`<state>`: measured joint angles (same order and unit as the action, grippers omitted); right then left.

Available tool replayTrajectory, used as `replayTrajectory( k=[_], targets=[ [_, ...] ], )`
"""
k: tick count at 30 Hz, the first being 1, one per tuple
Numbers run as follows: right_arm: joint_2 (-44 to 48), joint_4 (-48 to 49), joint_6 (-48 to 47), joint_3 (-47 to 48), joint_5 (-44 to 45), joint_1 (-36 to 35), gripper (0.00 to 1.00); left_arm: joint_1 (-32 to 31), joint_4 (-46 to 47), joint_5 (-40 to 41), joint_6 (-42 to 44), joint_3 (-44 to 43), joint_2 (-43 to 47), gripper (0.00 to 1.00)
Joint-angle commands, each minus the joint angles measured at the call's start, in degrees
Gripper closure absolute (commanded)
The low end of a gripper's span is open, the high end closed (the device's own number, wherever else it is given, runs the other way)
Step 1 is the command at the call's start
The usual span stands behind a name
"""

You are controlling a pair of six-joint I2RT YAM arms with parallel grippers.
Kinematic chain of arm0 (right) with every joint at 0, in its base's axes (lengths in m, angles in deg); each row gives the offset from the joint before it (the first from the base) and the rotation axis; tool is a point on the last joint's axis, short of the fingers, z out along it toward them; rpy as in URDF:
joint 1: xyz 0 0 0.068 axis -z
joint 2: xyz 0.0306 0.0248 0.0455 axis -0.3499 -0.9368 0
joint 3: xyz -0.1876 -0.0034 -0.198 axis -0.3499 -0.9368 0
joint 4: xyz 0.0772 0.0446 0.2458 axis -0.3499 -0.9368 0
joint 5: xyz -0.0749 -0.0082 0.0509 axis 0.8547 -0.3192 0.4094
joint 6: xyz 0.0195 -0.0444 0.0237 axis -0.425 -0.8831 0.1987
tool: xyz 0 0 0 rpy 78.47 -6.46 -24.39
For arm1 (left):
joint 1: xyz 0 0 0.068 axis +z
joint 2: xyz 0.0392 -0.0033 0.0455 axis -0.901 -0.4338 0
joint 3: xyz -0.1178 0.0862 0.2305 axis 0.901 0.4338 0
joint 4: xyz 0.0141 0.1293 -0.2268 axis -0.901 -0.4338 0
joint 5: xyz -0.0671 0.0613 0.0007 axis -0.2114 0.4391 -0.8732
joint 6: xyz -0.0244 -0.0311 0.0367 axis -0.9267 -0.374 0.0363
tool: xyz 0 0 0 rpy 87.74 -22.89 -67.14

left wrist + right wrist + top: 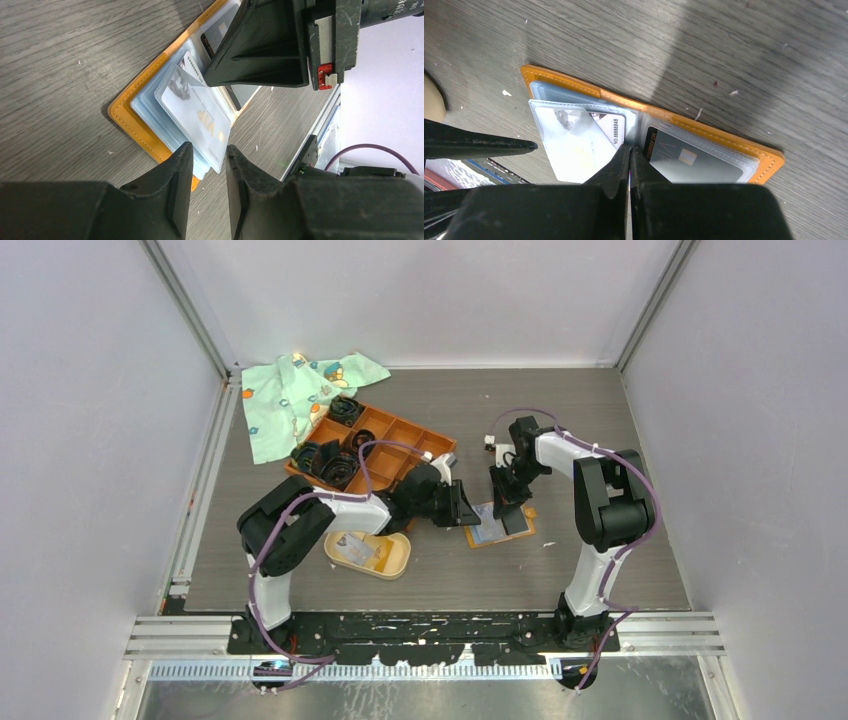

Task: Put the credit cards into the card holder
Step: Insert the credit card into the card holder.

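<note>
Left end effector (209, 148): jaws slightly apart at pale credit card (195, 115) corner | right end effector (629, 150): jaws together, tips on open orange wallet (724, 137) fold | card holder (403, 562): on surface (620, 440) beside left arm | dark credit card (694, 161): in wallet sleeve

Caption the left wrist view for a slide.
Left gripper open at corner of pale card; shut right gripper pins orange wallet.

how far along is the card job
Done: one dark card sits fully in a sleeve of the open orange card holder. In hand: a pale card lies skewed, half in another sleeve, its corner between the fingers of the open left gripper; the shut right gripper presses at the fold. Left: seat it, then what looks like another card in the beige tray.
</note>
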<state>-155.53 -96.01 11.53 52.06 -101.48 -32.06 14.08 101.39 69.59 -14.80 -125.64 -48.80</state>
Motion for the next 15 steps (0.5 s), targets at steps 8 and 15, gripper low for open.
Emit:
replayTrajectory(
  k=[8, 15],
  targets=[
    [-1.4, -0.5, -0.7, 0.5, 1.9, -0.4, 0.95, -0.2, 0.9, 0.3, -0.7, -2.7, -0.7, 0.68],
    [-1.3, -0.4, -0.7, 0.5, 1.9, -0.5, 0.95, -0.4, -0.5, 0.4, -0.7, -3.7, -1.6, 0.68]
  ],
)
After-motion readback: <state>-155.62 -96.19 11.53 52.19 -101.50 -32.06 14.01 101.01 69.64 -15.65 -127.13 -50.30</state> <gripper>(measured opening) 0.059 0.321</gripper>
